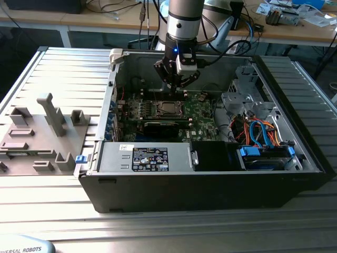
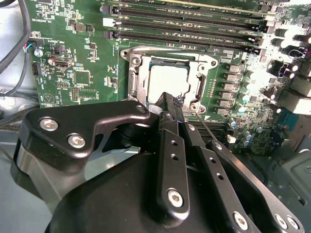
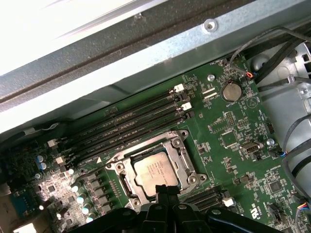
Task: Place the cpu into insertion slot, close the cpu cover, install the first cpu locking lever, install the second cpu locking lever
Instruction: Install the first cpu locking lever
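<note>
The cpu, a silvery square chip, lies flat in the insertion slot on the green motherboard; the slot's recess is hidden under it. The cpu cover, a silvery frame, lies down around the chip. My gripper is shut, its black fingertips together at the socket's edge, just above the cover. A thin metal locking lever runs beside the fingers, its free end standing up away from their tips. I cannot tell whether they touch it.
Long black memory slots run along one side of the socket. The case's metal wall stands behind them. Coloured cables and a drive bay fill the exterior view's right. A power supply sits in front; a grey fixture plate lies outside.
</note>
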